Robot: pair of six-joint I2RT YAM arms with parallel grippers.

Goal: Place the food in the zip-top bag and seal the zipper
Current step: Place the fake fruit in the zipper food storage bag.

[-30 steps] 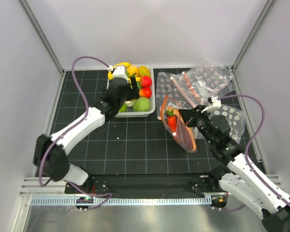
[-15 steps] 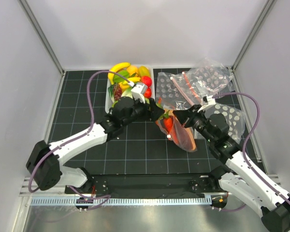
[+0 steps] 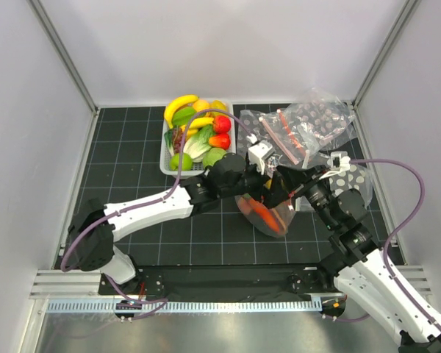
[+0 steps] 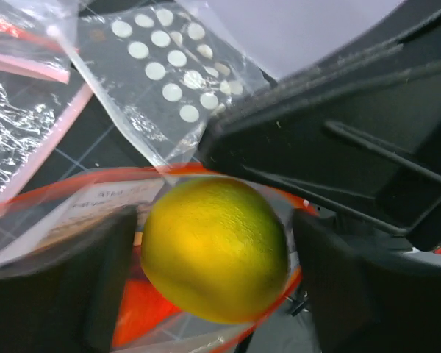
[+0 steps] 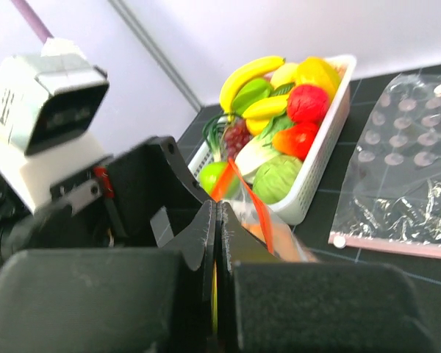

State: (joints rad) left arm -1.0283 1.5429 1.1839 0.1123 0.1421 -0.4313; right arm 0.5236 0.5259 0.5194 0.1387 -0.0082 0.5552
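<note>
My left gripper [image 3: 273, 190] is reached out past the near right corner of the white tub [image 3: 164, 157], hanging over the mouth of the bag [image 3: 270, 218]. Its fingers [image 4: 66, 287] stand fairly wide and are letting go of a round yellow-green fruit [image 4: 213, 246]. In the left wrist view the fruit sits right above the zipper strip [image 4: 55, 195], which curves around beneath it in an open loop.

My right gripper [image 5: 217, 220] is on the far side of the bag from the tub. Its jaws are pressed fully together, pinching the edge of the bag's mouth. In the right wrist view the orange-red strip rises out from between the fingertips, with the tub beyond it.

The bag lies just to the right of the tub and nearer my bases. An orange-red piece [image 3: 263, 213] is inside it.

The rest of the food [image 3: 198, 132] is heaped in the tub: bananas, large red fruits and green pieces. A loose pile of spare bags [image 3: 301, 123] lies to the right of the tub, level with it.
</note>
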